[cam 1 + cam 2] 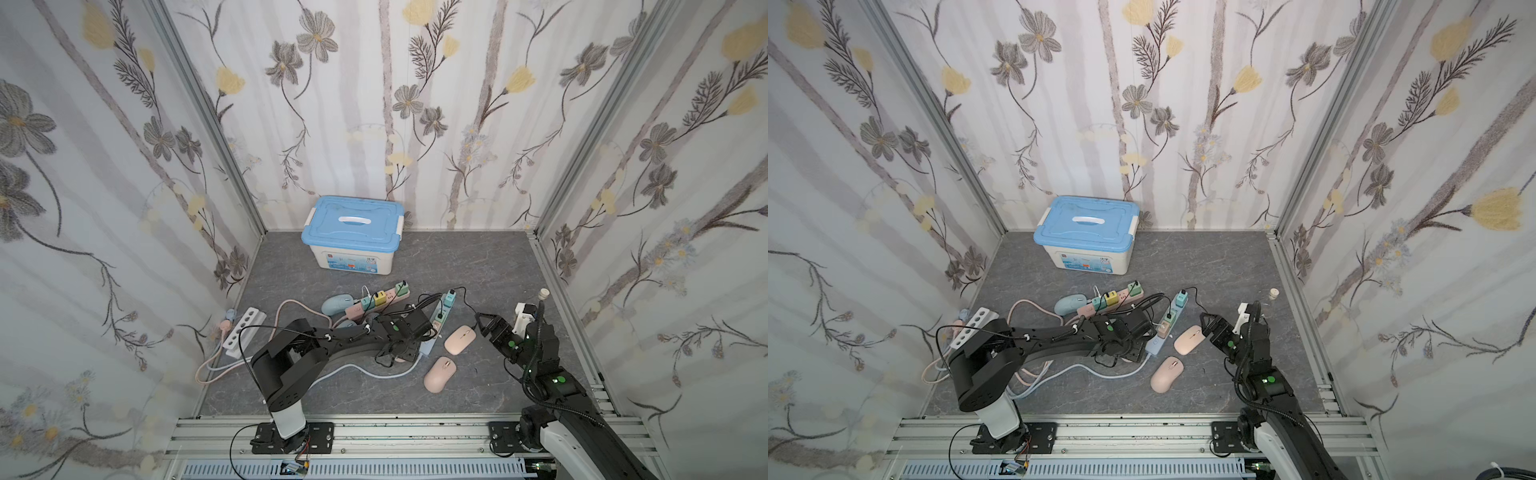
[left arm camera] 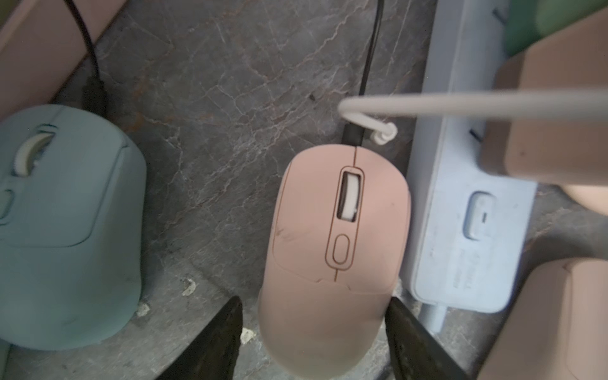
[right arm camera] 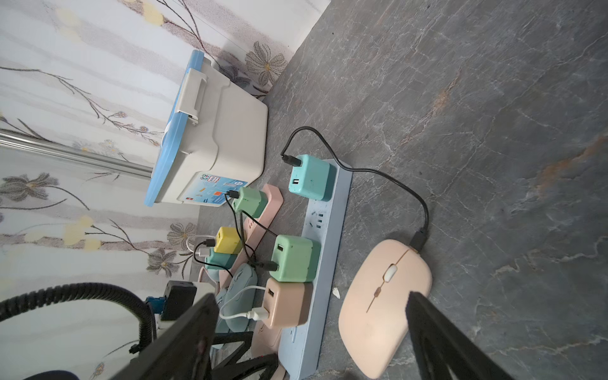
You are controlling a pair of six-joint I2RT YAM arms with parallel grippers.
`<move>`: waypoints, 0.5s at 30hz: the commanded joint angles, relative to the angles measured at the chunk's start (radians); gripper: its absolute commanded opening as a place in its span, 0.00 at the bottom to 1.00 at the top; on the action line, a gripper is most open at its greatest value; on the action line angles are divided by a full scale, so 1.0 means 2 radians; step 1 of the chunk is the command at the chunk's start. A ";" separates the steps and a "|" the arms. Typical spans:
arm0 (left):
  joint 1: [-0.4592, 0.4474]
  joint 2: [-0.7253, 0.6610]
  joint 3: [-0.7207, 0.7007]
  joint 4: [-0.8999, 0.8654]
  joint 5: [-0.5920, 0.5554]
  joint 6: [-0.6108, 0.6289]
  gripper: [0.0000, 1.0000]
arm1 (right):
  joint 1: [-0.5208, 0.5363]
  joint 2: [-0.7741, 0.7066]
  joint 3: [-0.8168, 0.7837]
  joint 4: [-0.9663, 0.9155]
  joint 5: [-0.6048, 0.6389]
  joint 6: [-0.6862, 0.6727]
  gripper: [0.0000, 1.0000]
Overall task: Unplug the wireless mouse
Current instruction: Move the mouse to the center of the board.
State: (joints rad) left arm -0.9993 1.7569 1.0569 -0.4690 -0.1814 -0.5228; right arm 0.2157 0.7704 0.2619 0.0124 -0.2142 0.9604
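Now | left gripper (image 2: 315,300) part-open astride pink mouse (image 2: 339,230) | right gripper (image 3: 311,295) wide, empty

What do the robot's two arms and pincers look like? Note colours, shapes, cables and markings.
Both arms are black angular links with round green dots at the joints. The left arm has a pale grey base link and a thin looping black cable. The right arm carries a ribbed black hose and a white wrist block. The left pincer and right pincer each have two dark tapered fingers.
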 commanded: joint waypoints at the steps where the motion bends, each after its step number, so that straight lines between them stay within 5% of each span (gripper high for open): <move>1: 0.001 0.011 0.005 -0.040 -0.046 -0.004 0.69 | 0.000 0.001 -0.001 0.027 -0.001 0.001 0.89; 15: 0.041 -0.009 -0.005 -0.051 -0.075 -0.015 0.66 | 0.000 -0.001 -0.003 0.024 0.004 0.001 0.89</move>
State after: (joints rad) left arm -0.9283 1.7500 1.0470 -0.5526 -0.2993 -0.5461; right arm 0.2157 0.7692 0.2584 0.0124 -0.2134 0.9604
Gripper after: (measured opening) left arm 0.654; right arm 0.892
